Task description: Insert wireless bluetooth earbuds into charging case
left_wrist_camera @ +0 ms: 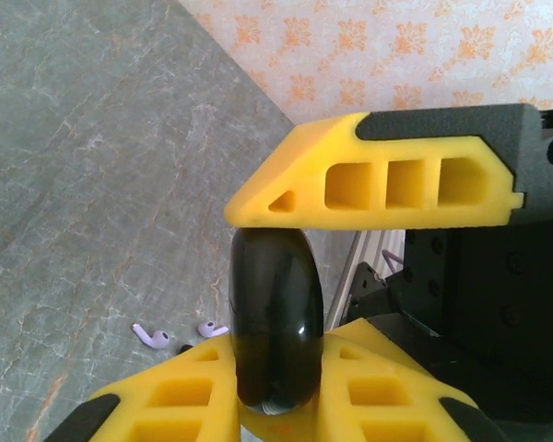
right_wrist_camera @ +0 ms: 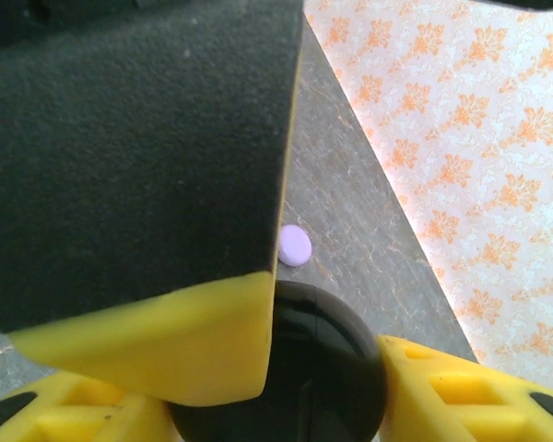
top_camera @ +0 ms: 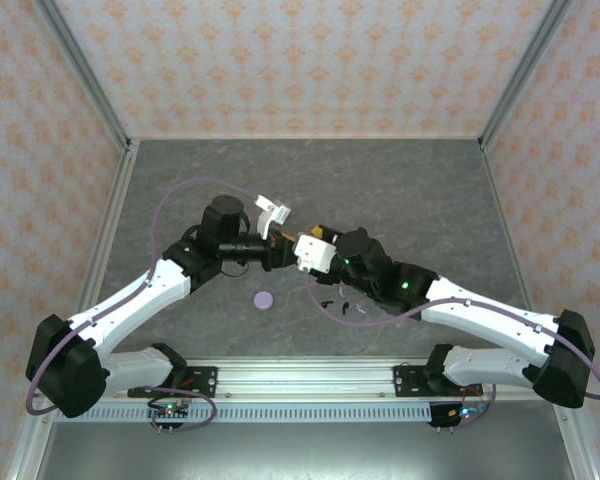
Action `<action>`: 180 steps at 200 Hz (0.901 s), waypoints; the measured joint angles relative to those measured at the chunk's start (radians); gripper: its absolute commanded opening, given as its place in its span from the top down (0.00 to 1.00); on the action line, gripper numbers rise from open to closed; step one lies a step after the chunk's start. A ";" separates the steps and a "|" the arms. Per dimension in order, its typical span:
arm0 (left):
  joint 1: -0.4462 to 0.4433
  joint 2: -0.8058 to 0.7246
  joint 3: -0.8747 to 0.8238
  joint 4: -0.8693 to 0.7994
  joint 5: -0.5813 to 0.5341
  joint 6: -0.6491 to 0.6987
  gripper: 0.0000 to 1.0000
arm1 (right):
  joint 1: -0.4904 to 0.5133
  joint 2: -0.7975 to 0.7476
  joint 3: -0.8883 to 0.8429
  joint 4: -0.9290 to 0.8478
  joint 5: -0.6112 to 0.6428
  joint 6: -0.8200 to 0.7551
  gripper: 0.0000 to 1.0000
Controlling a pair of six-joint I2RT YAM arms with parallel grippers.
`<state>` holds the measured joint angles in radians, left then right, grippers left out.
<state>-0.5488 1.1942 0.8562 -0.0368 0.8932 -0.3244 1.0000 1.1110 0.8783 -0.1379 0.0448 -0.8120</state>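
A glossy black round charging case (left_wrist_camera: 272,276) hangs above the table where the two arms meet. My left gripper (left_wrist_camera: 276,343) is shut on its flat faces, so the case appears edge-on between the yellow fingers. My right gripper (right_wrist_camera: 281,391) spans the case (right_wrist_camera: 327,354) across its width, with its fingers against the rim. In the top view the left gripper (top_camera: 276,250) and right gripper (top_camera: 298,251) are tip to tip and hide the case. Two lavender earbuds (left_wrist_camera: 153,336) (left_wrist_camera: 212,329) lie on the table below. The earbuds (top_camera: 342,306) lie just in front of the right arm.
A lavender disc-shaped case (top_camera: 264,298) (right_wrist_camera: 294,246) lies closed on the grey table (top_camera: 400,190), left of the earbuds. Patterned walls and metal posts enclose the table. A lilac cable (top_camera: 180,200) loops by the left arm.
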 measured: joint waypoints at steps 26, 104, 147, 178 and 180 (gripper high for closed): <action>-0.002 0.000 0.000 0.000 -0.013 0.008 0.84 | -0.011 -0.001 0.010 -0.021 -0.019 0.025 0.33; -0.002 -0.104 -0.103 0.116 -0.146 0.045 0.89 | -0.111 -0.152 0.009 -0.131 -0.179 0.197 0.01; -0.010 -0.187 -0.177 0.239 -0.204 0.091 0.93 | -0.256 -0.332 -0.129 0.012 -0.360 0.412 0.01; -0.024 -0.208 -0.202 0.302 -0.222 0.111 0.94 | -0.284 -0.294 -0.146 0.132 -0.416 0.536 0.05; -0.026 -0.208 -0.203 0.304 -0.224 0.115 0.94 | -0.284 -0.289 -0.146 0.136 -0.417 0.541 0.05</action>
<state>-0.5751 0.9859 0.6533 0.2672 0.6697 -0.2096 0.7162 0.8219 0.7319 -0.0017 -0.3725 -0.2714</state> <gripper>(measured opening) 0.152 0.959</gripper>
